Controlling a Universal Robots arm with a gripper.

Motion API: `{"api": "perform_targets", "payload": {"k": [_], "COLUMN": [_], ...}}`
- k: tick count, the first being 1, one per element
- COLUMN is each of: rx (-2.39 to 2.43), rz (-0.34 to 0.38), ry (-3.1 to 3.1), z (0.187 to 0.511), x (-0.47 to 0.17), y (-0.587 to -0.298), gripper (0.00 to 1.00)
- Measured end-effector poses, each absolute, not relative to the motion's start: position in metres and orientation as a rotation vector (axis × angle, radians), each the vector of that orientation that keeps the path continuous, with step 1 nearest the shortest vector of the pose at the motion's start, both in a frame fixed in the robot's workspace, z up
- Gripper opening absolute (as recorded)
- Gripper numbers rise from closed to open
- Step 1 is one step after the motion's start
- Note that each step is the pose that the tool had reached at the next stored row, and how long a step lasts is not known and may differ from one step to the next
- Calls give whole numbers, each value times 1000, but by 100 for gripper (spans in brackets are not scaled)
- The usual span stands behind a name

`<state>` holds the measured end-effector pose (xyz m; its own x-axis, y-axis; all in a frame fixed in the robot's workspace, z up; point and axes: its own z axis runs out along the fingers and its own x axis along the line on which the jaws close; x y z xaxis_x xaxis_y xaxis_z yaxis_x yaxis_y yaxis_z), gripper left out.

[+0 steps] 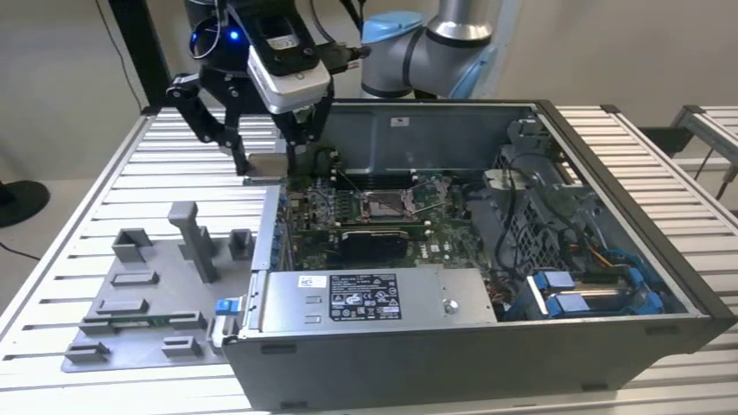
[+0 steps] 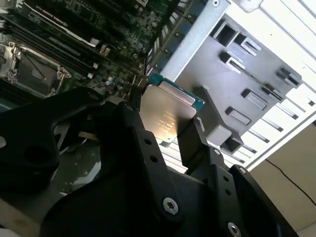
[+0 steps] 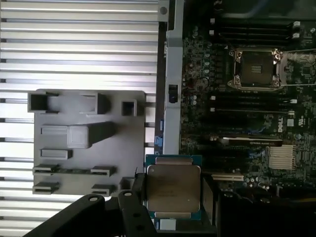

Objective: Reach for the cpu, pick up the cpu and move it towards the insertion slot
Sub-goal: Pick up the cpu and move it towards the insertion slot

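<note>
Silvery cpu (image 3: 173,188) sits clamped in the gripper (image 3: 173,193), upper left of the exterior view, above the case (image 1: 485,346) edge, well apart from the slot (image 3: 256,68).

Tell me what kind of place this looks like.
Probably a robotics lab bench for computer assembly: an open grey computer case sits on a slatted aluminium table, beside a grey plastic fixture plate, with a light-blue-jointed robot arm above.

Cpu (image 3: 174,190) top: brushed silvery metal, slight sheen, green board edge. Gripper (image 3: 173,197) fingers: matt black plastic. Fixture tray (image 3: 84,143): dull grey plastic. Table (image 3: 74,44): ribbed pale metal. Insertion slot (image 3: 256,69): shiny metal frame.
</note>
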<state>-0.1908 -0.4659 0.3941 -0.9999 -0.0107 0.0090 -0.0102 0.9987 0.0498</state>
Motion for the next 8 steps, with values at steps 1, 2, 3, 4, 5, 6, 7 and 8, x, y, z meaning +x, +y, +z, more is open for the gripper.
{"api": "perform_targets", "payload": {"k": [1,2,3,4,5,6,7,8], "rx": [16,16,16,16,16,16,16,16], "rz": [-78,-78,-78,-78,-78,-78,-78,-78], "ry": [-3131,-3131,-3131,-3131,-3131,-3131,-3131,-3131], "z": [394,394,394,394,394,394,394,394], "x": [-187,-184,-181,-177,-174,-171,-168,-164], "y": [-466,-466,-466,-466,-466,-466,-466,-466], "gripper": [0,0,0,0,0,0,0,0]}}
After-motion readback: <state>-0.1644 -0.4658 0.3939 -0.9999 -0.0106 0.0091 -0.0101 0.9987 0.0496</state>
